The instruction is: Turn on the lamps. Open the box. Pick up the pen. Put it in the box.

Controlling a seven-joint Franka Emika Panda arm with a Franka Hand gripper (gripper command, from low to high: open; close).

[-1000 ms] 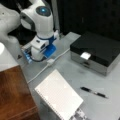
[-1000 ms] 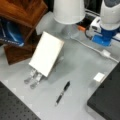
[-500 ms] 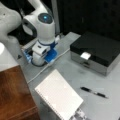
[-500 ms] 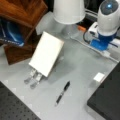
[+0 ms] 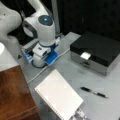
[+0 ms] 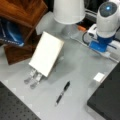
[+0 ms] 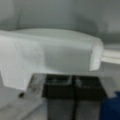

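- The grey table (image 5: 75,72) carried everything in both front views, with a brown wooden piece (image 5: 15,95) at a front view's bottom left
- The white robot arm (image 5: 45,27) was bent low over the table's far side, towards a front view's left (image 5: 45,27) and a front view's top right (image 6: 107,15)
- The box (image 5: 100,50) sat closed at a front view's right, its black lid down on the silver-grey sides and its small white latch (image 5: 85,55) on the front face
- The lamp (image 6: 68,11) showed as a pale shade at a front view's top
- A white tilted panel (image 5: 58,96) stood near the table's middle, between the arm and the pen
- The gripper (image 7: 72,86) was pressed close over a white block (image 7: 50,57) beside the thin white cord (image 5: 42,71); the wrist view showed its dark fingers (image 7: 58,87) side by side and seemingly together, but whether they pinched anything could not be told
- The pen (image 5: 93,92) lay flat on the bare table, well apart from the gripper, in front of the box and not touching it
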